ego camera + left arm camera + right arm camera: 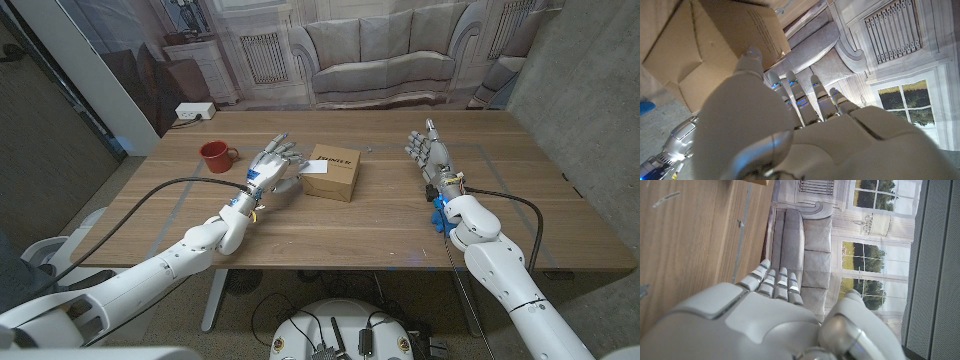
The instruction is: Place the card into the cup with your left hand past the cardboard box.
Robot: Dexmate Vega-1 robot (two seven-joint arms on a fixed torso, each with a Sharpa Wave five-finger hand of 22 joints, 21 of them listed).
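While the left hand (pixel 272 168) stands just left of the cardboard box (pixel 332 171) at frame centre, fingers spread and empty, the white card (pixel 314 168) lies on the box's near-left top edge; risk: a clumsy pinch slides it off, or the carry clips the red cup (pixel 214 156) at upper left; right hand (pixel 428 152) open, idle above the counter (pixel 380 220).

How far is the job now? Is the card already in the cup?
Not yet. Nothing looks finished: the white card lies on the cardboard box, and the red cup stands apart on the table. In hand: the left hand is beside the box, fingers apart, close to the card. Left: grip the card, carry it to the cup, drop it in. The right hand holds nothing.
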